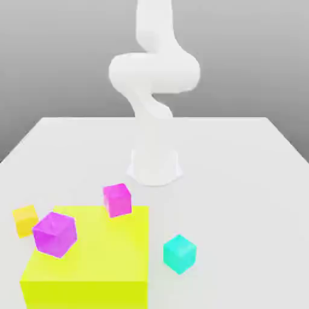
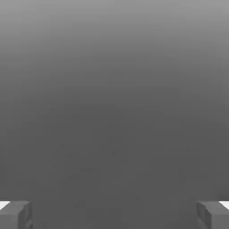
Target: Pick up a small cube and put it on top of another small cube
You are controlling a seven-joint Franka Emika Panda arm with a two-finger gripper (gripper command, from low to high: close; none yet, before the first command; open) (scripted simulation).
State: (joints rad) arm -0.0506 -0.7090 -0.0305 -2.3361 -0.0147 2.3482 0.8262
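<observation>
In the exterior view, can see a white arm (image 1: 155,72) behind the cubes, fixed at its base to the pale surface (image 1: 229,181). Can see also a big yellow block (image 1: 108,250) at the front, toward the exterior view's left. Just beside this block, on its side toward the exterior view's left, can find the orange cube (image 1: 26,221), on the surface. Near the block on its other side, can find the cyan cube (image 1: 180,254), also on the surface, with a corner turned to the front. Over the far edge of the block, can see the pink cube (image 1: 117,200); over its top near the edge toward the exterior view's left, the purple cube (image 1: 55,235). For these two, cannot tell exactly the contact with the block. Cannot tell either, among the four cubes, the one for picking and the one for the base. In the hand view, can see the end effector (image 2: 114,215) set wide, with its fingers (image 2: 15,215) well apart at opposite sides and plain grey between.
</observation>
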